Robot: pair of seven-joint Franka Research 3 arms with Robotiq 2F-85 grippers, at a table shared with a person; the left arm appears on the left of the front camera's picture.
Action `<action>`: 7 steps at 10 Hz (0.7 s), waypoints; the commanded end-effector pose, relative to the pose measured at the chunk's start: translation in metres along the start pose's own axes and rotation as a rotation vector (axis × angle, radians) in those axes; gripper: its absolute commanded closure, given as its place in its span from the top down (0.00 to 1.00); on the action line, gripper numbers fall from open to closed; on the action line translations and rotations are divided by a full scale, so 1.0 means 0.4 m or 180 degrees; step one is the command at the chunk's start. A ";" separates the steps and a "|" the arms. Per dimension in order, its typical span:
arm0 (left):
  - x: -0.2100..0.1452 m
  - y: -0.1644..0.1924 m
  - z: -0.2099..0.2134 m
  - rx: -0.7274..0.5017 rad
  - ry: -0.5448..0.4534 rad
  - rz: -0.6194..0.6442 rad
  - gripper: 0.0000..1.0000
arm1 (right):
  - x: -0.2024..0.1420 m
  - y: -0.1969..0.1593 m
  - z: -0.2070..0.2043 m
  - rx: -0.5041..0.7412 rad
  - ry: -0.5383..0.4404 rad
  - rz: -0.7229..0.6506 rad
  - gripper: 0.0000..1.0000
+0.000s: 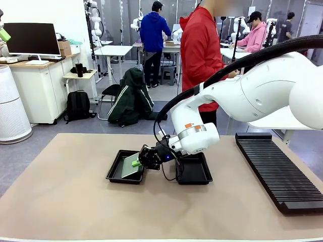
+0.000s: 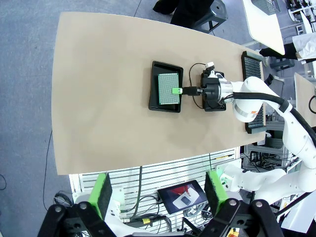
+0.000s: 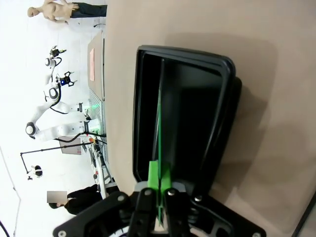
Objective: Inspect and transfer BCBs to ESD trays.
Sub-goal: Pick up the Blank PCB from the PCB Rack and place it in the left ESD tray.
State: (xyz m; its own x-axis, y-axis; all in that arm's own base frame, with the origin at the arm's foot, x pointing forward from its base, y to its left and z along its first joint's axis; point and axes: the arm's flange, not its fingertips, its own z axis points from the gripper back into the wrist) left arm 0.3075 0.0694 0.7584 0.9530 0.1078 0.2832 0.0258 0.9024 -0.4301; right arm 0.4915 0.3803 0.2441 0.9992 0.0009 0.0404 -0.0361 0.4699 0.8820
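My right gripper is shut on the right edge of a green BCB, which lies over the inside of the left black ESD tray. In the right wrist view the BCB runs edge-on as a thin green line from my shut gripper into the tray. From above, the BCB covers most of that tray, with the right gripper at its edge. A second ESD tray sits under the right wrist. My left gripper hangs open high over the table's near edge.
A long black ribbed rack lies along the table's right side. A person in a red jacket stands at the far side. Bare tan table spreads to the left and front of the trays.
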 end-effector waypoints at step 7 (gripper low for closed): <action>-0.002 0.003 -0.002 -0.0004 0.0001 0.0014 1.00 | -0.001 0.055 -0.021 -0.0186 0.0059 0.0021 0.02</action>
State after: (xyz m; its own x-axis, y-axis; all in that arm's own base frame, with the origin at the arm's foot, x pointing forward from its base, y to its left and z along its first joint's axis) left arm 0.3075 0.0694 0.7584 0.9530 0.1078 0.2832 0.0258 0.9024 -0.4301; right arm 0.4907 0.3861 0.2492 0.9985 0.0174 0.0514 -0.0534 0.4801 0.8756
